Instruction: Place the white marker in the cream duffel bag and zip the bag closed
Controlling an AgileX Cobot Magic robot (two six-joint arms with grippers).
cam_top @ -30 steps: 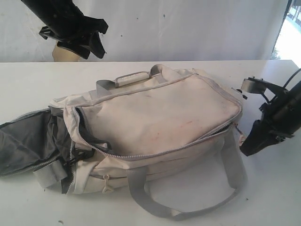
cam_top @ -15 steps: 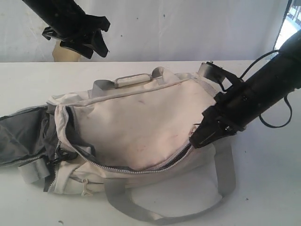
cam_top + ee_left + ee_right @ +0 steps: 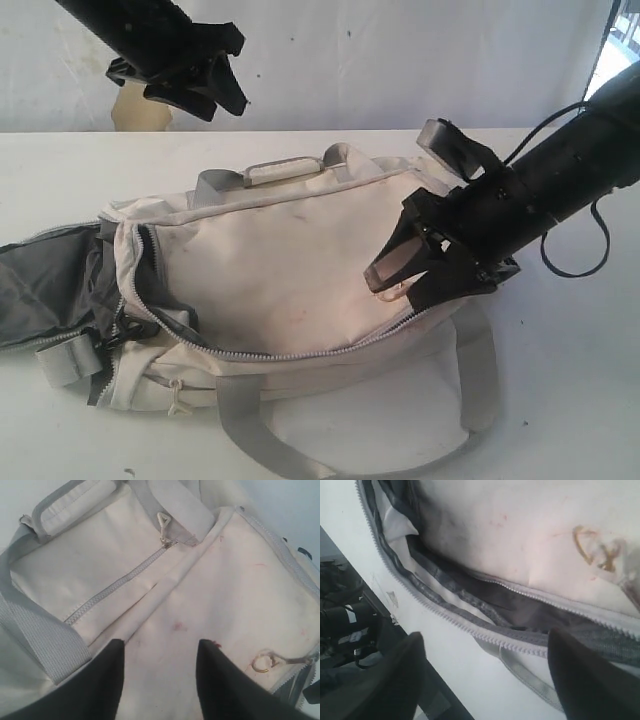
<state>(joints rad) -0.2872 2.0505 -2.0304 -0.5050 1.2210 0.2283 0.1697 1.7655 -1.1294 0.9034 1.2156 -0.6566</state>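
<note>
a robot lab bench: cream duffel bag on a white table [image 3: 560, 400] below the left fingers [image 3: 228, 82] and right fingers [image 3: 390, 258] of two black robot arms [image 3: 570, 170], plain white backdrop [image 3: 400, 60] behind them, a black cable [image 3: 574, 276] looping near the right fingers.

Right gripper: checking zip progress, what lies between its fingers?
Right wrist view: the cream duffel bag's open zip and dark lining lie between the right gripper's fingers.

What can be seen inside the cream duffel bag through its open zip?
Through the open zip of the bag, only dark grey lining and some white fabric show. No marker is visible; the top flap covers the rest of the inside.
</note>
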